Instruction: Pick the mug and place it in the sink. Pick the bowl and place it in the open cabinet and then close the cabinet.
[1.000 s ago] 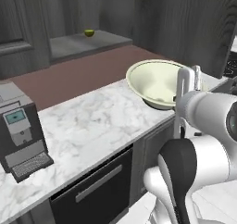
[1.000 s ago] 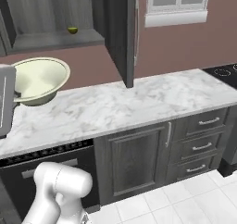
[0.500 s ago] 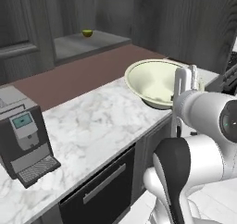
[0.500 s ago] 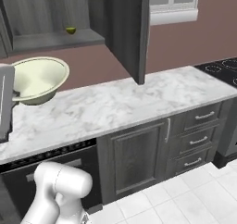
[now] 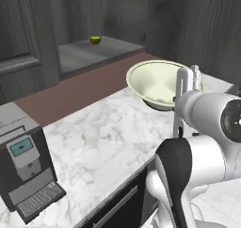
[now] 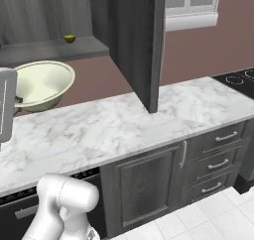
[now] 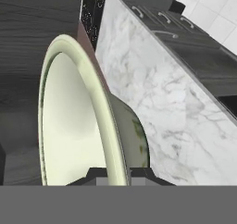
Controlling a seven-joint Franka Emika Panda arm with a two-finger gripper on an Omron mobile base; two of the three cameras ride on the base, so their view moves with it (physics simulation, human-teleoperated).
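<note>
A: What is the gripper doing?

B: On my hand view its two fingertips sit either side of the bowl's rim, pinched tight on it. So I have the bowl gripped by its edge.

A: Where is the bowl in the room?

B: In my left base view the bowl is up beside the arm, above the marble counter, tipped a little toward me. In the right base view the bowl sits at the left, over the same counter, just beside the hand.

A: Anything inside it?

B: I see nothing in it; the cream inside is bare, and the dark greenish underside shows on the hand view.

A: And the cabinet?

B: Its door stands open, edge-on toward me in the right base view, hanging above the counter. Behind the bowl is the shelf inside.

A: Anything on that shelf?

B: One small yellow-green thing, far back; too small for me to tell what. I see it in the left view too.

A: Anything else on the counter?

B: A coffee machine at the left end.
</note>
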